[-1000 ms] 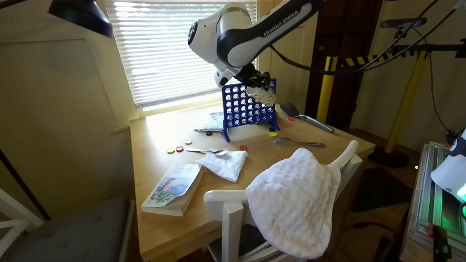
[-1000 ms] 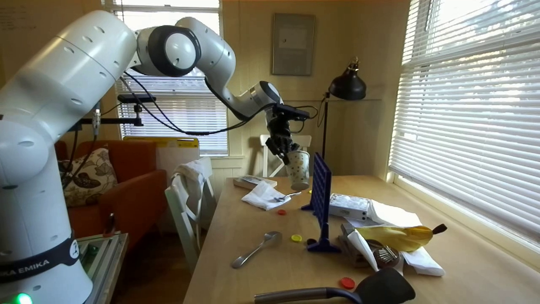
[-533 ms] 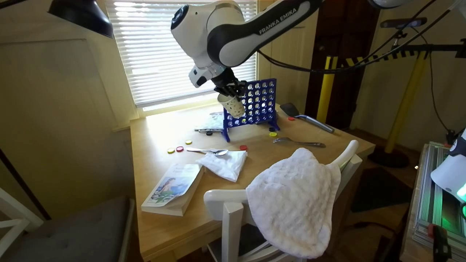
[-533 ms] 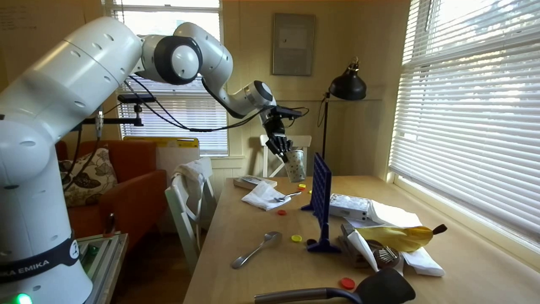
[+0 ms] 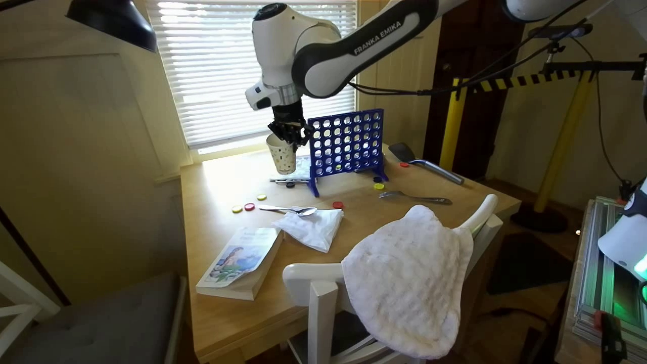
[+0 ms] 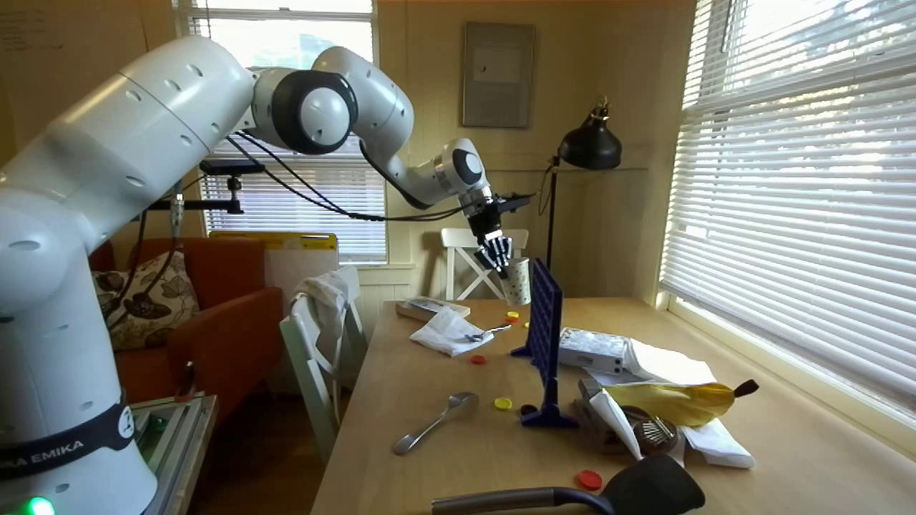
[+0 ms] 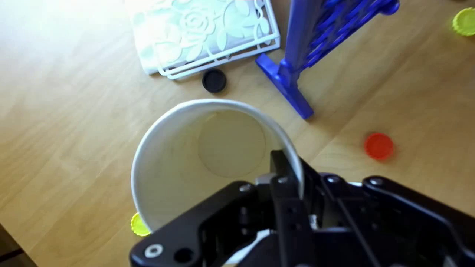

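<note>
One speckled cup (image 5: pixel 281 157) hangs over the table (image 5: pixel 215 225), its wall pinched in the claw (image 7: pixel 295 172). It has swung from in front of the blue grid (image 5: pixel 342 136) to beyond its end and tilts less, so I judge the hold sound for carrying. A black disc (image 7: pixel 214 80) lies near; freer room seems opposite the grid, toward the table's edge (image 7: pixel 20 244).

Blue rack (image 6: pixel 547 332) patterned with rows of round holes. Beside the rack: a cream cup (image 5: pixel 283 159) with scattered dark spots, a black gripper (image 7: pixel 292 170), a white holder (image 7: pixel 204 29) with a rose design, and discs (image 7: pixel 379 146) in red, yellow and black.
</note>
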Motion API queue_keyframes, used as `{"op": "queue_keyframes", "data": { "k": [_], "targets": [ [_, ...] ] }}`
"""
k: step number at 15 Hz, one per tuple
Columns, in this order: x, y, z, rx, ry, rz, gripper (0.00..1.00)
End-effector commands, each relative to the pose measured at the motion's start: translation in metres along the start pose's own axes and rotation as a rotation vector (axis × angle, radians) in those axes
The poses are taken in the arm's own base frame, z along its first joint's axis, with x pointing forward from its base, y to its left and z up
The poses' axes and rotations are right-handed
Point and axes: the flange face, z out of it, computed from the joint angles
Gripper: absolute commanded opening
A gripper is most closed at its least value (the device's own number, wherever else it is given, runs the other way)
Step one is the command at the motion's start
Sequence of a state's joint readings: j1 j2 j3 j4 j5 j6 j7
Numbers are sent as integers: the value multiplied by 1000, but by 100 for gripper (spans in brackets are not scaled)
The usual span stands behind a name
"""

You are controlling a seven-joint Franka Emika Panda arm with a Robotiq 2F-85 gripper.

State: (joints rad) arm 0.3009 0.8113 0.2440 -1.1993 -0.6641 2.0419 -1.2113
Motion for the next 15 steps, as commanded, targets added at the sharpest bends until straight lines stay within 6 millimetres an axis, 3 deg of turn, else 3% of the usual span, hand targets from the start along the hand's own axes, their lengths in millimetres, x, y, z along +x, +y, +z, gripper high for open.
{"op": "queue_keyframes", "data": {
  "k": [1,5,8,15],
  "targets": [
    [-20,4,28,61,176,31,1],
    [-30,-1,45,147,216,65,1],
    [-27,0,45,151,185,44,1],
    [-17,2,63,178,124,-186,1]
  ]
}}
